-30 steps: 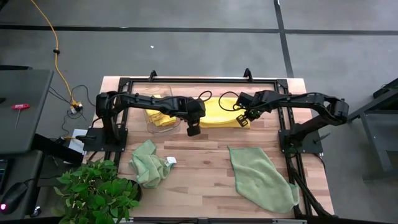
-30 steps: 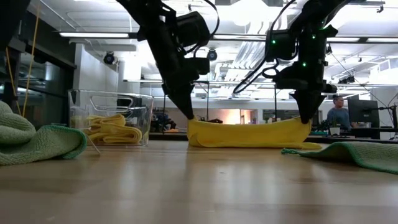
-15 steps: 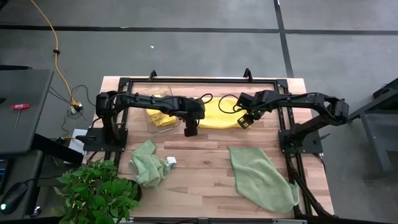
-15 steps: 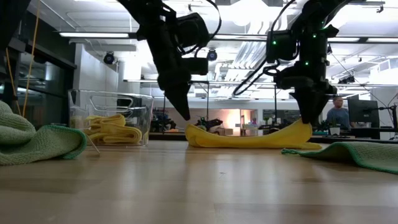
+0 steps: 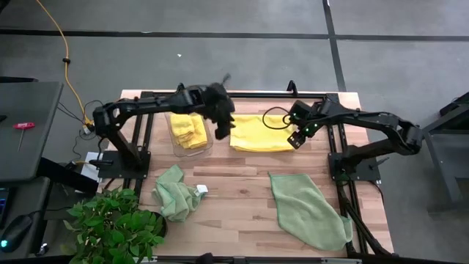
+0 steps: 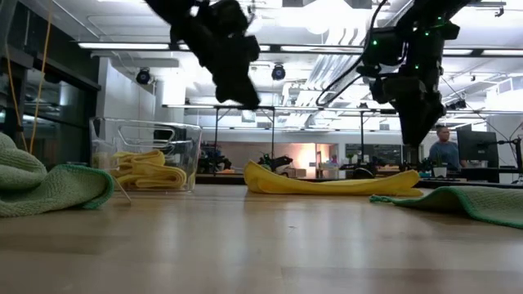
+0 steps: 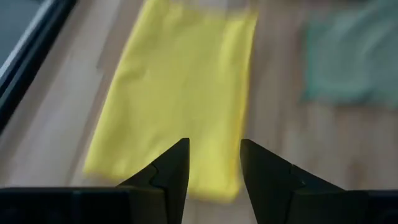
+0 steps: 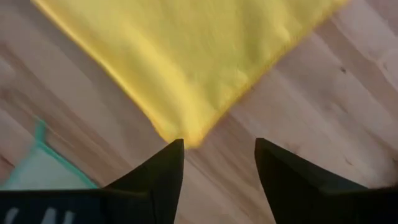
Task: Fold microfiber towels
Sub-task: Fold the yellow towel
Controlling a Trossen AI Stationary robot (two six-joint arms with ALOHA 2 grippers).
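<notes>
A folded yellow towel lies flat on the far middle of the bench, a long rectangle with nothing gripping it. The left tool hangs above the bench just off the towel's left end, between it and a clear bin; its wrist view shows the two fingers parted with only air between them and the towel below. The right tool hovers at the towel's right end, lifted clear in the low view; its fingers stand apart, empty, over the towel's corner.

The bin sits on the far left and holds more folded yellow towels. A green towel lies crumpled on the near left, by a leafy plant at the bench's near-left corner. Another green towel is spread loosely on the near right, well apart from the yellow one. In the room beyond, a person sits far off to the right.
</notes>
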